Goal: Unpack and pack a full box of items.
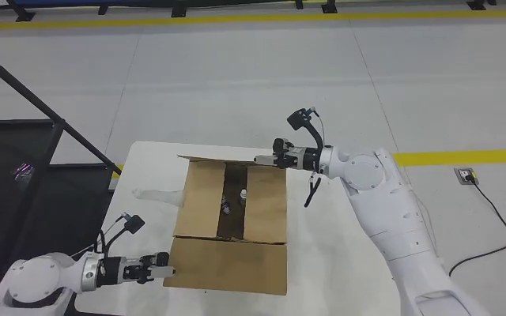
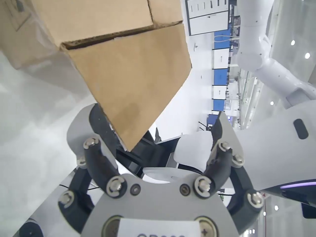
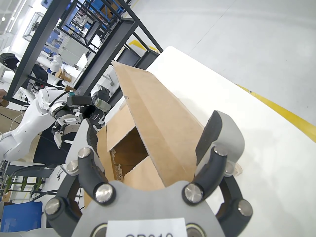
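Fingers spread wide on the left gripper, near flap corner poking between, unpinched. Box at table centre, gap running near to far. Right gripper gaping too, astride the far flap. Probably folding both inward next.

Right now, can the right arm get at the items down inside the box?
Probably not. The right tool sits open astride the far flap, and the two top flaps leave only a narrow slot over the items in the box.
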Robot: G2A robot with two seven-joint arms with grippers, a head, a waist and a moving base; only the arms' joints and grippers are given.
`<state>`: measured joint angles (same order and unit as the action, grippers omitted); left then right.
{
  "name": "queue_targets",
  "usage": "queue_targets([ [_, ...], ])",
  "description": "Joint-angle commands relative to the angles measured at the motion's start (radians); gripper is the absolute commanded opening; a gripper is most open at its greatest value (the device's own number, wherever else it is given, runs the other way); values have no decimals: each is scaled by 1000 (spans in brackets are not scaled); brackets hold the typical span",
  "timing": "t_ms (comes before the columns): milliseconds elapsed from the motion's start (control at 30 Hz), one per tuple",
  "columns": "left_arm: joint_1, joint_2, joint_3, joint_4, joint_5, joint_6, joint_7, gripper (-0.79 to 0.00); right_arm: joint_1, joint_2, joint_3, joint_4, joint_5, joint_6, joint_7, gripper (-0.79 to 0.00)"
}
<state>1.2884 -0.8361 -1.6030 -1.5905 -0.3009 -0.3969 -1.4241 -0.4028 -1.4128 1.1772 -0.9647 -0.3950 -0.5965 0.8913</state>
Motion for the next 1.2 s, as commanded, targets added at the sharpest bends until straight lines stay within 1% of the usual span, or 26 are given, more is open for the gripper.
queue_targets([
  [0, -6, 17, 35, 7, 5, -17, 18, 0, 0, 2, -3, -1, 3, 2, -1, 0],
  [100, -20, 42, 83, 22, -1, -39, 39, 0, 1, 4, -7, -1, 6, 6, -1, 0],
  [267, -51, 77, 141, 57, -74, -61, 62, 0, 2, 9, -15, -3, 9, 13, -3, 0],
  [367, -67, 94, 167, 76, -124, -73, 73, 0, 2, 12, -19, -3, 13, 15, -4, 0],
  [500, -87, 110, 186, 104, -241, -78, 78, 0, 3, 15, -25, -5, 13, 17, -4, 0],
  [533, -92, 111, 181, 134, -285, -92, 92, 0, 2, 17, -25, -6, 13, 18, -2, 0],
  [567, -95, 111, 186, 140, -318, -91, 92, 0, 1, 19, -24, -7, 16, 19, 2, 0],
  [700, -103, 114, 202, 143, -360, -95, 96, 0, -9, 27, -20, -18, 29, 30, 31, 0],
  [833, -120, 111, 213, 170, -420, -98, 99, 0, -17, 33, -22, -33, 39, 50, 61, 0],
  [1067, -163, 102, 241, 200, -440, -101, 101, 0, -28, 40, -33, -60, 50, 76, 64, 0],
  [1167, -183, 96, 255, 228, -451, -99, 100, 0, -30, 41, -44, -70, 53, 84, 73, 0],
])
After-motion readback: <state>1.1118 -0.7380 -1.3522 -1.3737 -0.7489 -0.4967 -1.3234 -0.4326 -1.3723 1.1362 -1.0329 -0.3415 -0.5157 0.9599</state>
